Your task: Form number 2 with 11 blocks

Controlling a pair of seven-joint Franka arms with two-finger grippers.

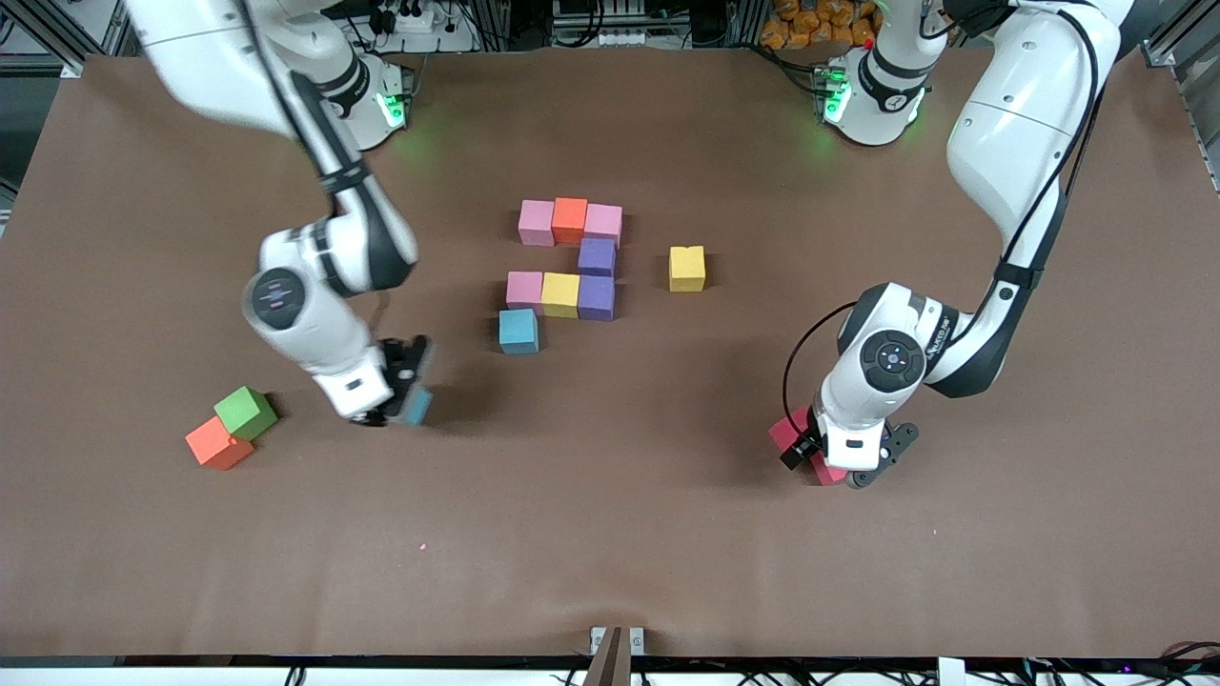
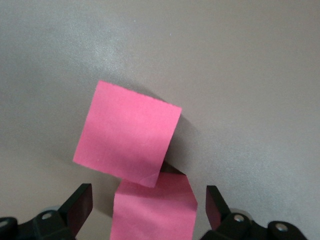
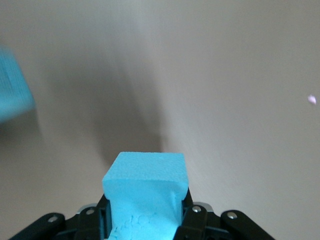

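Observation:
Several blocks form part of the number 2 point(image 1: 570, 259) mid-table: pink, orange and pink in a row, a purple one below, then pink, yellow and purple, and a light blue block point(image 1: 518, 331) nearest the front camera. My right gripper point(image 1: 398, 395) point(image 3: 145, 217) is shut on another light blue block point(image 1: 417, 406) point(image 3: 145, 192), over the table between the green cube and the figure. My left gripper point(image 1: 839, 465) point(image 2: 148, 207) stands open astride a red block point(image 1: 825, 474) point(image 2: 155, 212), fingers point(image 2: 80, 205) apart from it. A second red block point(image 1: 783, 432) point(image 2: 127, 132) touches its corner.
A loose yellow block point(image 1: 686, 268) sits beside the figure toward the left arm's end. A green cube point(image 1: 246, 412) and an orange-red block point(image 1: 217, 443) lie together toward the right arm's end. A blurred light blue block point(image 3: 12, 85) shows at the right wrist view's edge.

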